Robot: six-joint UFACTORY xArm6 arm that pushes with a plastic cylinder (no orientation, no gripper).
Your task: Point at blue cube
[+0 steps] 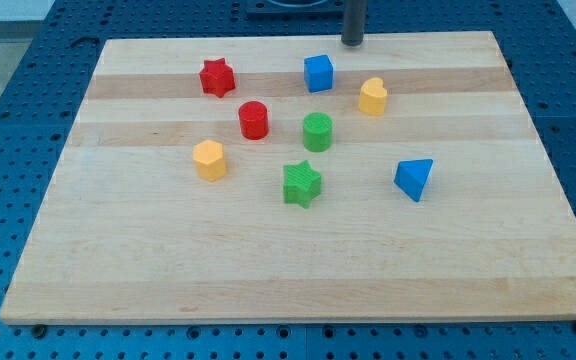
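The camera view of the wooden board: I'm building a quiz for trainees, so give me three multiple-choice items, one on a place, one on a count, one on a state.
1. Where is my tip relative to the blue cube?
A. toward the view's top right of it
B. below it
C. at its left

2. How many green blocks lie on the wooden board?
A. one
B. two
C. three

3. Is my tip touching the blue cube?
A. yes
B. no, they are apart
C. it rests on top

Answers:
1 A, the rod ends near the board's top edge.
2 B, the green cylinder and green star.
3 B, bare wood shows between them.
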